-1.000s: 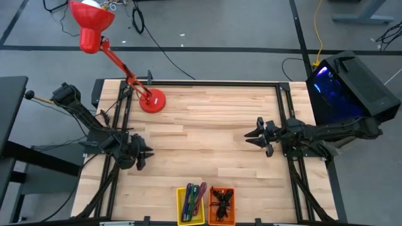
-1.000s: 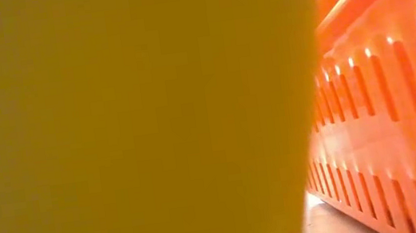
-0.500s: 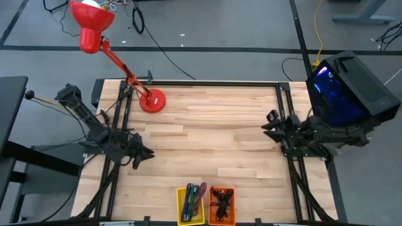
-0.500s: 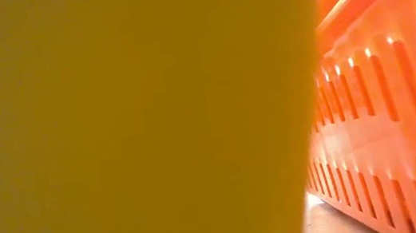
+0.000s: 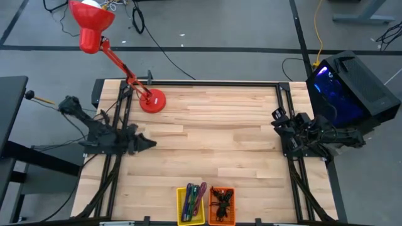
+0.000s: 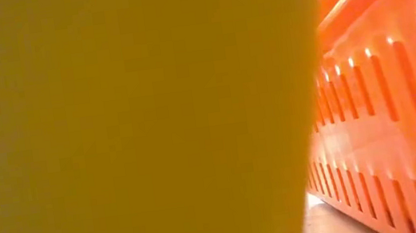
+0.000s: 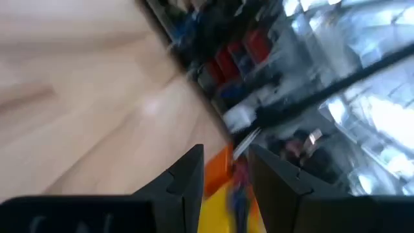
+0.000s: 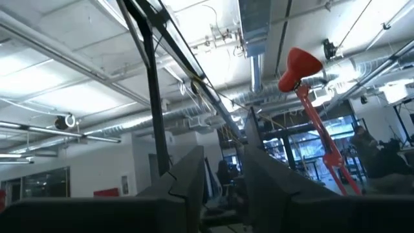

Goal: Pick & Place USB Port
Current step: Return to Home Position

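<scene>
Orange bin (image 5: 222,206) sits at the surface's (image 5: 207,132) near edge, right of centre, touching the yellow bin (image 5: 190,205) on its left. In the low view the orange bin's wall is slotted.

Black USB cables (image 5: 220,202) lie inside the orange bin as one tangled dark bundle; individual cables and plugs cannot be told apart. The yellow bin holds several coloured cables (image 5: 195,196): red, green and purple or blue.

Left claw (image 5: 149,144): raised over the surface's left edge, pointing inward, well apart from both bins. In the left wrist view its fingers (image 7: 187,175) stand with a narrow gap between them and nothing in it.

Right claw (image 5: 277,119): at the surface's right edge, arm folded up beside the frame, well apart from the bins. The right wrist view looks up at the ceiling; its fingers (image 8: 184,175) are likewise a little apart and empty.

Red lamp (image 5: 92,26): base on the far-left corner, head out past the surface's edge.
</scene>
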